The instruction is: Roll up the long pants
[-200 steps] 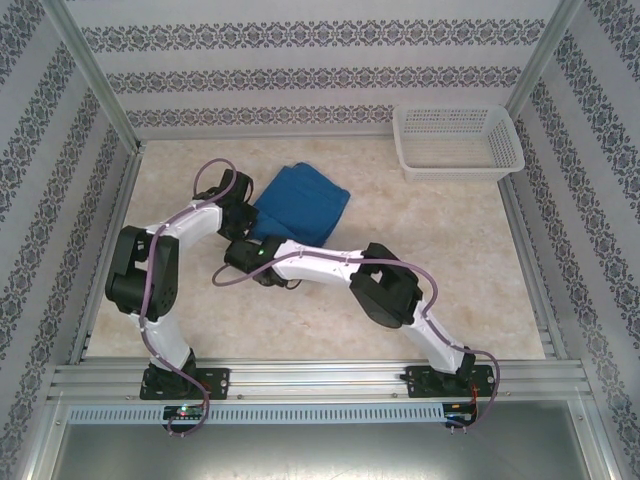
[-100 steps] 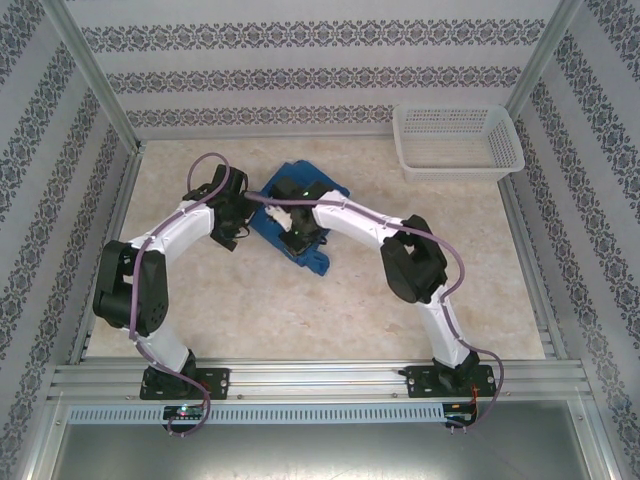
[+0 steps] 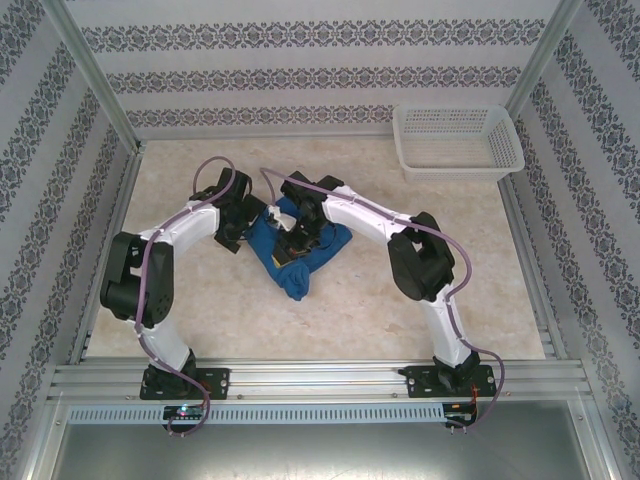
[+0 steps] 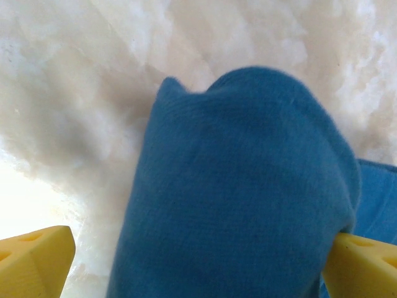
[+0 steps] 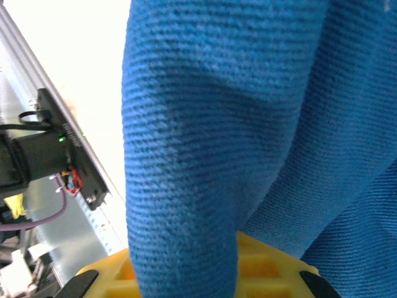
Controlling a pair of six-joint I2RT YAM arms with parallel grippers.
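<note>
The long pants point(image 3: 296, 266) lie as a crumpled royal-blue bundle on the table between the two arms. My left gripper point(image 3: 254, 216) sits at the bundle's left edge. In the left wrist view its yellow fingertips point(image 4: 34, 261) stand wide apart around a rounded fold of the pants point(image 4: 248, 186); the right one touches the cloth and the left one is clear of it. My right gripper point(image 3: 301, 238) is on top of the bundle. In the right wrist view it point(image 5: 205, 273) is shut, and a thick fold of the pants point(image 5: 186, 124) hangs over it.
A white plastic basket point(image 3: 458, 140) stands at the back right corner. Patterned walls and metal posts close in the marble-look table point(image 3: 420, 210). The front rail with the arm bases point(image 5: 62, 143) shows behind the cloth.
The right arm turned its gripper and lifted a fold of the cloth higher. The flat folded pants have become a crumpled bundle. The left gripper stayed at the left edge.
</note>
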